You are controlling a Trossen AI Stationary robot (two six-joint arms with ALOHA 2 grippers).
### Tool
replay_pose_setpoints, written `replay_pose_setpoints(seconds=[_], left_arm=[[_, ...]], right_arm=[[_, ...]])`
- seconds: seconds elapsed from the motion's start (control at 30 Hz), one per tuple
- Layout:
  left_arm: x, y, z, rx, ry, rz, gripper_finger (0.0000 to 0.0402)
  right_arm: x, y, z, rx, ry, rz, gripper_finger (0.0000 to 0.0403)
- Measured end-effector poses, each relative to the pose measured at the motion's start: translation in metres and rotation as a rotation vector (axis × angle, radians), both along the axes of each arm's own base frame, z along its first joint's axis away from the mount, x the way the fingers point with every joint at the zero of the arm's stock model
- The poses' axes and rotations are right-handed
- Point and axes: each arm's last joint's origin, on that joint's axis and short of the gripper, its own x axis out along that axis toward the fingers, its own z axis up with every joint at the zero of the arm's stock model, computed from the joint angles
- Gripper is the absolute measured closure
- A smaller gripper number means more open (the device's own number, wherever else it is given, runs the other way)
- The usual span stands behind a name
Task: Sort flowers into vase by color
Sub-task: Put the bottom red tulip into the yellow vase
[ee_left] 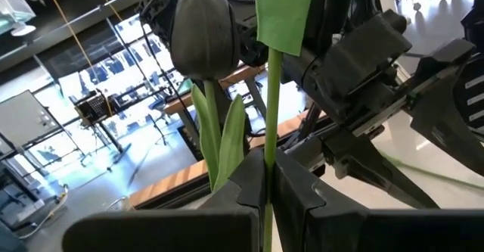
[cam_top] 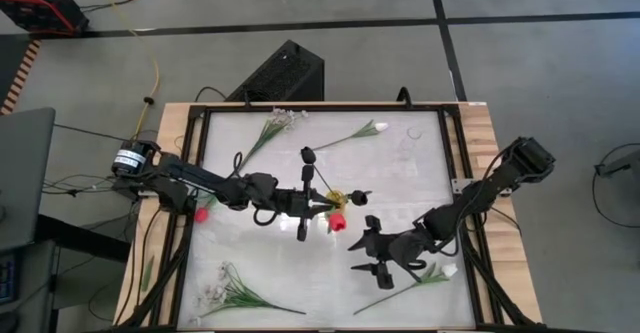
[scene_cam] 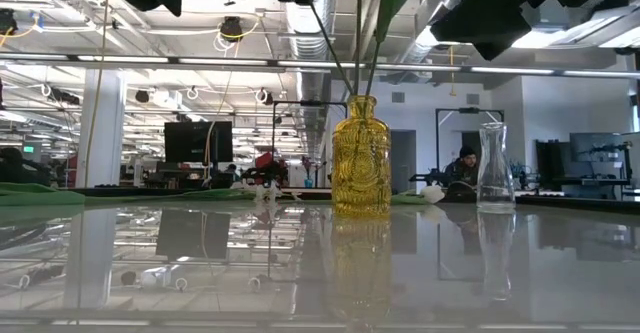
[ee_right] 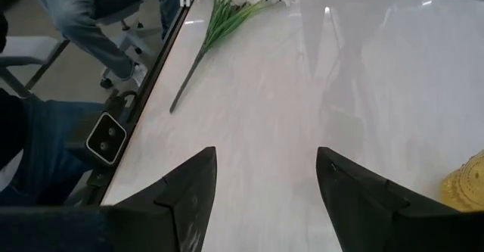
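Two dark arms reach over the white bench (cam_top: 300,273), the left one stretched toward the middle, the right one bent in from the far side. At the bench's centre stands a yellow vase (scene_cam: 361,156), and only the low view shows its ribbed glass body with green stems rising from its neck; from above it is a small yellow spot (cam_top: 335,197) among the flowers. A clear glass vase (scene_cam: 495,165) stands empty beside it in the low view, while overhead it is barely a faint outline (cam_top: 410,138) near the bench's far corner.

The left claw (ee_left: 265,178) is clamped on the green stem (ee_left: 271,93) of a flower held upright over the yellow vase; its bloom is cut off in the wrist view, and from above it may be the red tulip (cam_top: 336,222), though I cannot be sure. The same wrist view shows a dark tulip (ee_left: 201,34) close up, one of two dark blooms I count from above around the vase (cam_top: 308,155).

The right claw (ee_right: 265,199) hangs with its fingers spread wide and nothing between them, over bare bench near a white tulip (cam_top: 445,271).

Lying flat on the bench are two sprays of tiny white blossoms, one at the far edge (cam_top: 280,121) and one at the near edge (cam_top: 222,291), a second white tulip (cam_top: 376,128), and a second red tulip (cam_top: 201,214) under the left arm.
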Motion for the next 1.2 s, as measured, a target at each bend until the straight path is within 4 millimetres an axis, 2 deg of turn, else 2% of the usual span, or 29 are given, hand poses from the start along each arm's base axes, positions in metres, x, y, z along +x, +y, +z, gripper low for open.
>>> replay_pose_setpoints(seconds=[0.5, 0.77, 0.9, 1.03, 1.2], left_arm=[[0.002, 0.003, -0.006, -0.018, 0.051, 0.007, 0.0401], [0.003, 0.018, -0.007, -0.188, 0.060, 0.043, 0.0401], [0.003, 0.021, -0.011, -0.213, 0.109, 0.040, 0.0398], [0.003, 0.020, -0.011, -0.213, 0.106, 0.021, 0.0373], [0.003, 0.020, -0.014, -0.212, 0.138, 0.025, 0.0322]], right_arm=[[0.001, 0.001, 0.002, 0.015, -0.018, 0.002, 0.0149], [0.001, 0.002, 0.002, 0.021, -0.021, 0.008, 0.0149], [0.001, 0.002, 0.003, 0.022, -0.023, 0.010, 0.0149], [0.001, 0.002, 0.003, 0.022, -0.023, 0.011, 0.0149], [0.001, 0.002, 0.003, 0.026, -0.020, 0.020, 0.0149]])
